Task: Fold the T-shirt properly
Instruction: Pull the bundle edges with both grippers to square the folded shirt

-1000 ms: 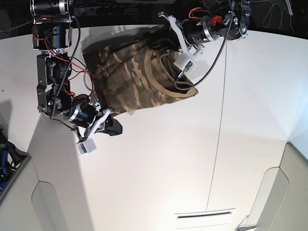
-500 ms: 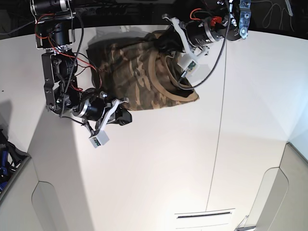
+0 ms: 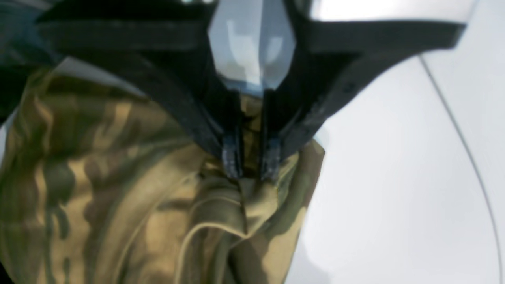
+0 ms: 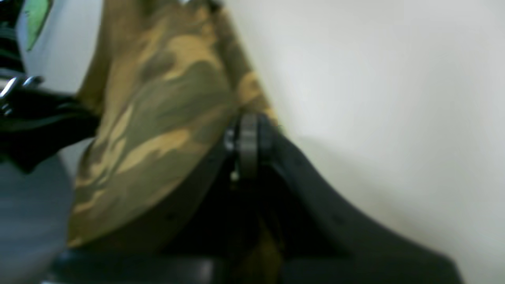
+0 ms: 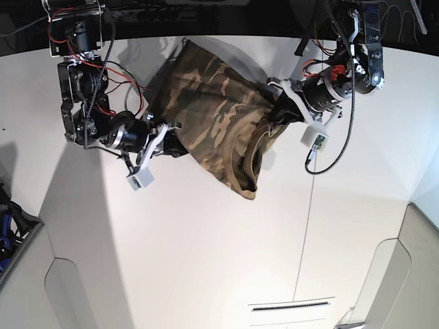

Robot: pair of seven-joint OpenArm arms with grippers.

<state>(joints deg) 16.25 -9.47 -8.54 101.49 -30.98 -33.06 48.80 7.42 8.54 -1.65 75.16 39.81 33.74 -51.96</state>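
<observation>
The camouflage T-shirt (image 5: pixel 216 116) hangs stretched between my two grippers above the white table (image 5: pixel 206 260), its lower folds sagging toward the table. My left gripper (image 5: pixel 280 113) is shut on a bunched fold of the T-shirt (image 3: pixel 118 197); in the left wrist view the fingertips (image 3: pixel 232 157) pinch cloth between them. My right gripper (image 5: pixel 173 142) is shut on the shirt's other edge; in the right wrist view the T-shirt (image 4: pixel 165 118) passes between the fingers (image 4: pixel 248 138). The collar is not clearly visible.
A thin seam (image 5: pixel 312 226) runs down the table right of the shirt. A dark object (image 5: pixel 10 226) lies at the table's left edge. Cables hang from both arms.
The shirt has been lowered slightly. My left gripper moved right and down with its fold. My right gripper moved slightly with its edge.
</observation>
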